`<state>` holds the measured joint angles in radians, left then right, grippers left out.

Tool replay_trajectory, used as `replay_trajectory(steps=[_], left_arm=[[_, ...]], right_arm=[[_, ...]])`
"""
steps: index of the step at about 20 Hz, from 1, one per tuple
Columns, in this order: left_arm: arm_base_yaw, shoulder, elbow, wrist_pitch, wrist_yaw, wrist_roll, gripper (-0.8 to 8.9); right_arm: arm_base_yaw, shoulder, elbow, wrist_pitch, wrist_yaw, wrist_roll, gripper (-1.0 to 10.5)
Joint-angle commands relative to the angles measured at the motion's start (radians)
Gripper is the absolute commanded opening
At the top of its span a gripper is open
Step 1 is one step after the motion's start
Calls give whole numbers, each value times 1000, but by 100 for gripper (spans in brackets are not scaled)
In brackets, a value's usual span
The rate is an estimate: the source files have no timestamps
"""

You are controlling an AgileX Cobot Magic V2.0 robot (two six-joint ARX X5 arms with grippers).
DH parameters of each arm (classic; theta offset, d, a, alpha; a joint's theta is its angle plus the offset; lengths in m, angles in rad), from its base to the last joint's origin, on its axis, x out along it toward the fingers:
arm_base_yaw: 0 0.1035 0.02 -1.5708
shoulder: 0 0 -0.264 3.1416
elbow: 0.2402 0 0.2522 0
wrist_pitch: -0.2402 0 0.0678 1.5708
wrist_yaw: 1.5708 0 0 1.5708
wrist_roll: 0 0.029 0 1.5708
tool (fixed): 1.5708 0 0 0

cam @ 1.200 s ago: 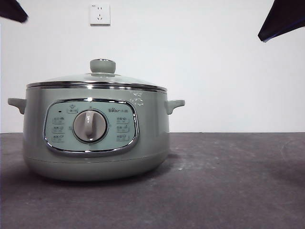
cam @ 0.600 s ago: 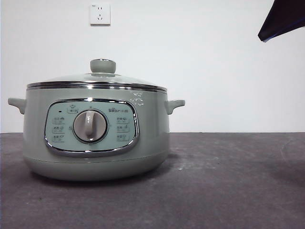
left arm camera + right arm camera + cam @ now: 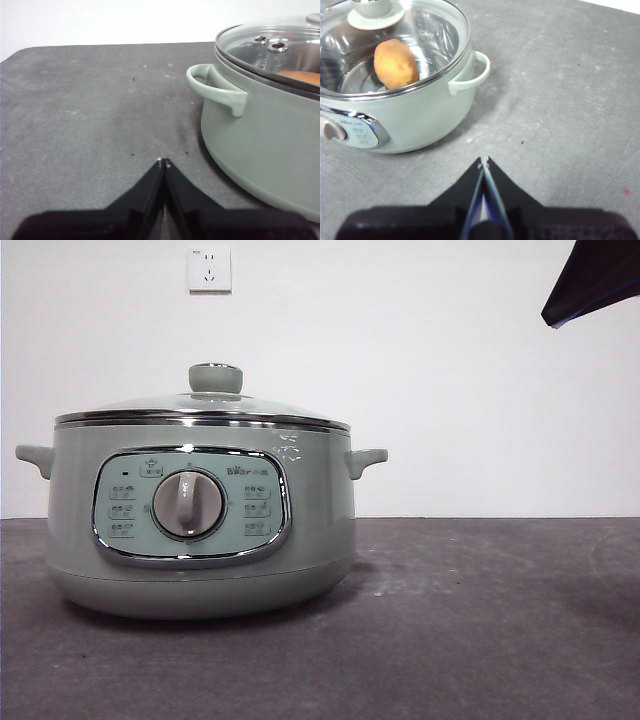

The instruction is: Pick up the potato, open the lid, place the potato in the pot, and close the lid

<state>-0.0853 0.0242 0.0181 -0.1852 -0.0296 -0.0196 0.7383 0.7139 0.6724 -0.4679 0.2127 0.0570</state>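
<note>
Since a second ago the black arm tip at the top left corner of the front view has gone; the one at the top right corner has stayed, and the pot (image 3: 200, 515) and lid (image 3: 203, 405) have not shifted.

The pot is round, pale sage-green, with a smooth satin skin, two small looped side handles and a chrome-framed control panel (image 3: 190, 506) around a central dial. It stands on the dark grey, faintly speckled matte table (image 3: 480, 620), toward its left side as the front view shows it. The lid sits closed on the pot's rim: a shallow glass dome with a shiny chrome band and a sage-green knob (image 3: 216, 378). Through the glass the right wrist view shows the potato (image 3: 395, 63), oval, orange-brown and matte, lying inside the pot on the polished steel bowl.

The left gripper (image 3: 163, 162) has its two black jaws pressed together, holding nothing, above bare table just beside the pot's handle. The right gripper (image 3: 483, 160) is likewise closed and empty, over the table near the pot's other handle. A white socket (image 3: 209, 270) is on the white wall.
</note>
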Motion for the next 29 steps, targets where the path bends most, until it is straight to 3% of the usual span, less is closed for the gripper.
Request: replay_trajectory(steps=[1,12,13,15,17,19,23,26,29], left_arm=[[3,-3,-14,5,5,-6,-3],[3,-3,-14,5,5,-6,-3],[3,-3,-14,5,5,-6,-3],[3,-3,-14,5,5,-6,-3],[3,-3,-14,5,5,-6,-3],[3,-3,-14,5,5,-6,-3],[3,-3,-14,5,5,-6,-3],[3,-3,-14,5,5,-6,-3],[3,-3,-14,4,5,-6,-3]], right_arm=[[0,-2,-8,6,3,13,1],[1,-3,-8,6,2,13,1],[0,-16,-8,-6,0,2,1],[-36,-65,-10,-29,27,-93,1],[-119,-126,-23,-27,-13,-111,1],[-250,-207,-56,-18,-127,-122,1],[-505,-388,-236,219,-319,-203,1],[-583,-495,-397,385,-345,-212,1],[-599,-551,-493,423,-344,-208,1]])
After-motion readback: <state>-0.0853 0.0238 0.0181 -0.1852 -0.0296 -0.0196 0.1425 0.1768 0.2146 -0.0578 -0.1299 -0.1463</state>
